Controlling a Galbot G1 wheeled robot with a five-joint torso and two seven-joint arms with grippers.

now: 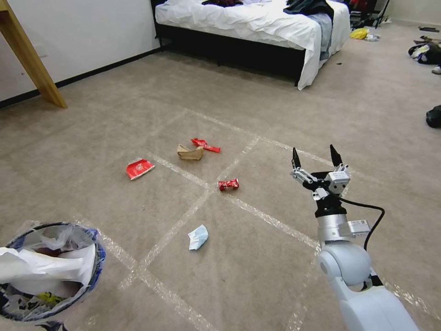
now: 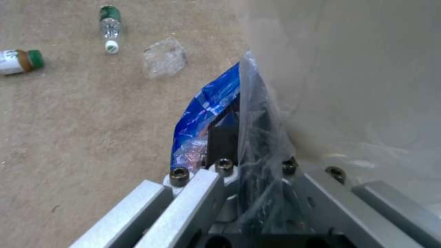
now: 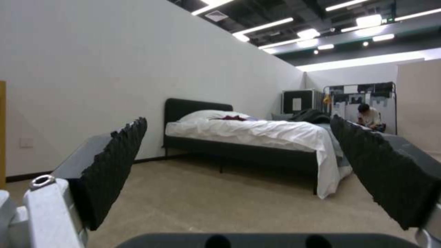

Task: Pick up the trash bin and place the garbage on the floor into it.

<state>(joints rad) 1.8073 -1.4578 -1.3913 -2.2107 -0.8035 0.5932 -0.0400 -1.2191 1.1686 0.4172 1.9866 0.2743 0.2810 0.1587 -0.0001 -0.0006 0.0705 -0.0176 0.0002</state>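
Note:
The trash bin point(image 1: 55, 225) hangs at the lower left of the head view, with a crinkled liner and white paper inside. In the left wrist view my left gripper point(image 2: 239, 137) is shut on the bin's rim and liner point(image 2: 206, 100). On the floor point(image 1: 275, 115) lies garbage: a flat red packet point(image 1: 139, 168), brown paper point(image 1: 190, 152), a red wrapper point(image 1: 205, 145), a crushed red can point(image 1: 228, 184) and a blue mask point(image 1: 198, 237). My right gripper point(image 1: 316, 155) is raised at the right, open and empty point(image 3: 238, 120). Two small bottles point(image 2: 110, 27) point(image 2: 20, 61) and a clear plastic scrap point(image 2: 164, 58) lie beside the bin.
A bed point(image 1: 257, 23) with white sheets stands at the back. A slanted wooden leg point(image 1: 30, 55) is at the far left by the wall. Dark clothes and bags point(image 1: 425, 53) point(image 1: 433, 116) lie along the right edge. Open carpet surrounds the litter.

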